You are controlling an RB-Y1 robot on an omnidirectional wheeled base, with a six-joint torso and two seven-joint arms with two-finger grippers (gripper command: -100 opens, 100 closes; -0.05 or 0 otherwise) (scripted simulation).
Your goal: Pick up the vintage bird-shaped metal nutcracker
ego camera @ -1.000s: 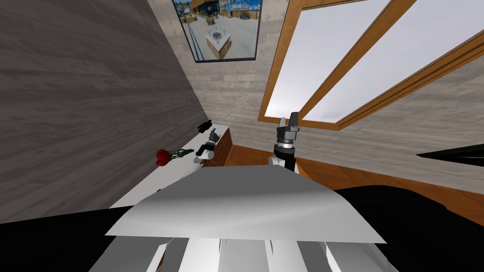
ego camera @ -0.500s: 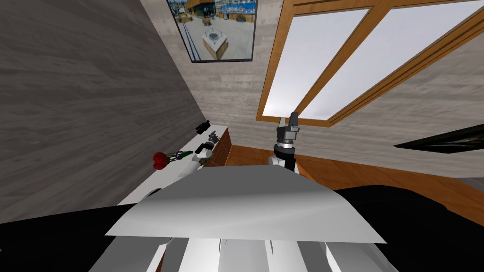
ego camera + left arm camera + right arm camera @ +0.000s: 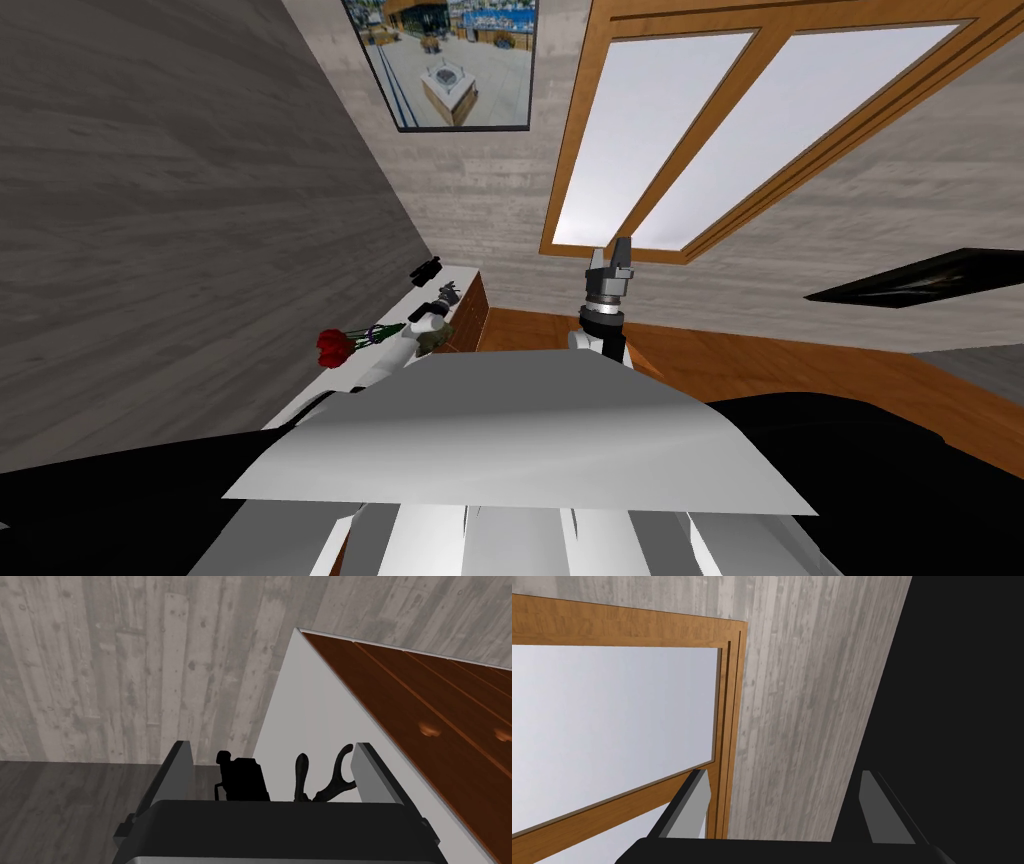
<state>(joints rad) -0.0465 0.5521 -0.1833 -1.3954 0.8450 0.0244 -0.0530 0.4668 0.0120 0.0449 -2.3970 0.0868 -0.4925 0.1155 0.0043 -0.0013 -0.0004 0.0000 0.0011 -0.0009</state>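
The nutcracker is a dark forked piece with curved arms, lying on the white top of a dresser. It sits between my left gripper's open fingers, close to one finger. A black boxy object lies near the other finger, at the edge by the grey plank wall. In the head view my left gripper reaches over the far part of the dresser top. My right gripper is raised in front of the window, open and empty.
Red roses lie on the dresser top nearer to me. The black object sits at the far end by the wall. Brown drawer fronts run along the dresser's side. Wooden floor lies to the right.
The whole head view has shifted and rolled a little, so I have moved. My left forearm shows further out over the dresser top. The right arm holds its pose.
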